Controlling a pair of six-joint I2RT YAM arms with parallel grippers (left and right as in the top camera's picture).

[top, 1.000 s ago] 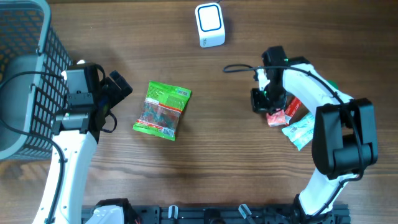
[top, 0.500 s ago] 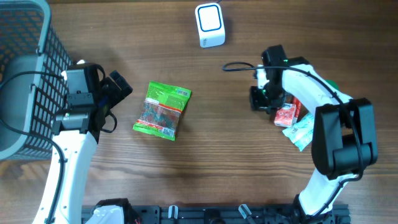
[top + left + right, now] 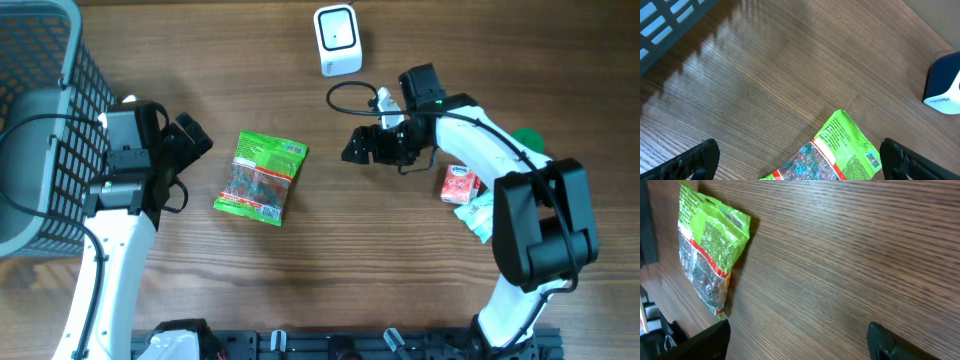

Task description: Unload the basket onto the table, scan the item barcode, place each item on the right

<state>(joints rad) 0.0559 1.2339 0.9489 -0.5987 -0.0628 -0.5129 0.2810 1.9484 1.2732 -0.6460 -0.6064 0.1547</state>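
Green snack packet (image 3: 260,178), red trim, mottled centre panel, lying flat

Wood table (image 3: 330,270), green packet (image 3: 262,177), scanner (image 3: 337,40), basket (image 3: 85,75)

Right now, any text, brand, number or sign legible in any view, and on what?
No text can be read clearly in any view.
Green bag: dense print and a small square code, too small to read.
Scanner: faint grey wordmark low on its white side, blurred.
Red packet: white patch with print, too small to read.
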